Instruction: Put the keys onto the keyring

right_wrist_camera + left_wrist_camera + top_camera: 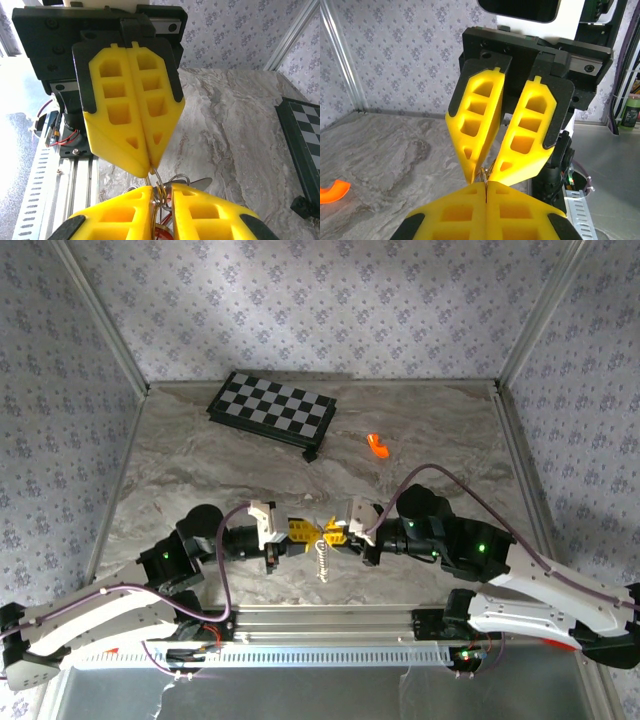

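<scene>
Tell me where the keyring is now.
In the top external view the keyring hangs at the near middle of the table, held between the left gripper and the right gripper, chain dangling below.

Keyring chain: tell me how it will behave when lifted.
The chain trailing from the keyring is linked, so it will probably hang limp and swing. The keyring's thin wire looks light and might slip between the smooth yellow fingers.

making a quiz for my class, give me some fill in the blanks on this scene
The orange piece lies to the ___ of the board.
The left fingers are ___ on the ring.
The board's squares are black and ___.
Missing words: right; shut; white
</scene>
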Controlling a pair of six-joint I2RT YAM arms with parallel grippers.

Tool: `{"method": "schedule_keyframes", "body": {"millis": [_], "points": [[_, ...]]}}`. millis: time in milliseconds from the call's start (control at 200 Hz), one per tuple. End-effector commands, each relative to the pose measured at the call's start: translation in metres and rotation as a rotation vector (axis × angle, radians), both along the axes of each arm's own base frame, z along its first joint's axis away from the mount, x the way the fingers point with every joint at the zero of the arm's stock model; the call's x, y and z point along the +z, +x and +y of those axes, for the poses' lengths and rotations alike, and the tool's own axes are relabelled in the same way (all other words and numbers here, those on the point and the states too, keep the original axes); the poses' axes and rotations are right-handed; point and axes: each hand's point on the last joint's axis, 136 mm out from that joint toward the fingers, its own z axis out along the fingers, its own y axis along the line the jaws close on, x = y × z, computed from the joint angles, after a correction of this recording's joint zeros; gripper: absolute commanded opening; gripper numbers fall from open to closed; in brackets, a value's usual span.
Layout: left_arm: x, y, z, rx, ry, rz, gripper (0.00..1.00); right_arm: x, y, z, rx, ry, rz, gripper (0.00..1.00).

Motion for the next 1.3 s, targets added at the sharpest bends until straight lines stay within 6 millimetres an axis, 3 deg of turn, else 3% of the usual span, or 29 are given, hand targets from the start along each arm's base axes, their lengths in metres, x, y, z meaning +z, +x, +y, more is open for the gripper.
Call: {"method": "schedule_keyframes", "body": {"millis": [0, 290, 390, 460, 640, 780, 999, 1159, 1294], "points": [[0.031, -0.01, 0.003, -0.045, -0.111, -0.046, 0.0, 0.009, -0.003, 0.001, 0.016, 0.049, 0.013, 0.16], [0.039, -0.014, 0.006, -0.057, -0.156, -0.056, 0.0, 0.007, -0.004, 0.003, 0.027, 0.049, 0.024, 0.13], [0.04, -0.013, 0.006, -0.053, -0.158, -0.056, 0.0, 0.008, -0.004, 0.002, 0.024, 0.051, 0.019, 0.07], [0.035, -0.011, 0.005, -0.044, -0.138, -0.049, 0.0, 0.01, -0.003, 0.0, 0.014, 0.053, 0.005, 0.0], [0.014, 0.009, 0.009, 0.076, 0.011, -0.047, 0.0, 0.014, 0.006, -0.008, -0.036, 0.014, -0.034, 0.0], [-0.002, 0.02, 0.014, 0.136, 0.128, -0.064, 0.17, 0.007, 0.013, -0.01, -0.06, -0.081, -0.059, 0.0], [-0.007, 0.021, 0.011, 0.132, 0.148, -0.058, 0.2, 0.001, 0.022, -0.005, -0.086, -0.158, -0.081, 0.0], [-0.001, 0.013, 0.003, 0.077, 0.088, -0.036, 0.31, 0.002, 0.029, -0.001, -0.112, -0.156, -0.096, 0.0], [-0.002, 0.016, -0.001, 0.084, 0.062, -0.014, 0.32, 0.002, 0.028, 0.001, -0.105, -0.146, -0.095, 0.0]]}}
